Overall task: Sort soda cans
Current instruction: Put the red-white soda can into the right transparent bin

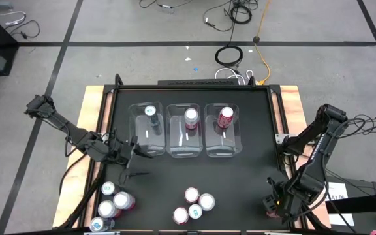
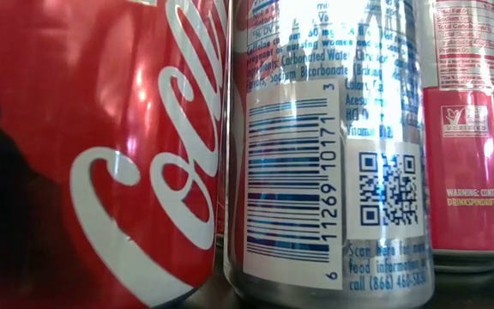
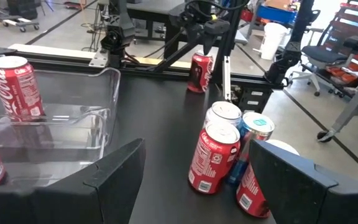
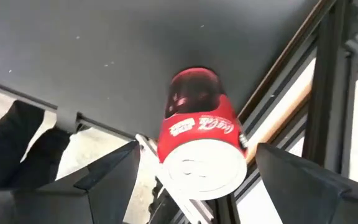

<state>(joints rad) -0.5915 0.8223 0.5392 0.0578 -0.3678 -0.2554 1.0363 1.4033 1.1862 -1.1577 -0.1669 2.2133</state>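
- The right gripper hovers over a dark red cola can standing alone at the table's near right corner; its fingers are spread to either side of the can and not yet touching it.
- The left gripper, jaws wide and holding nothing, hangs just in front of the leftmost clear bin.
- Three bins sit side by side at the table's far side, each with one can: a teal can, a pink-and-white can and a red can.
- Unsorted cans cluster at the near left corner and at the near centre.
- The cans look rigid but thin-walled and glossy, so probably slippery and easily dented; whether full or empty cannot be told.
- The safest hold seems to be across the mid-body, with the can kept upright.
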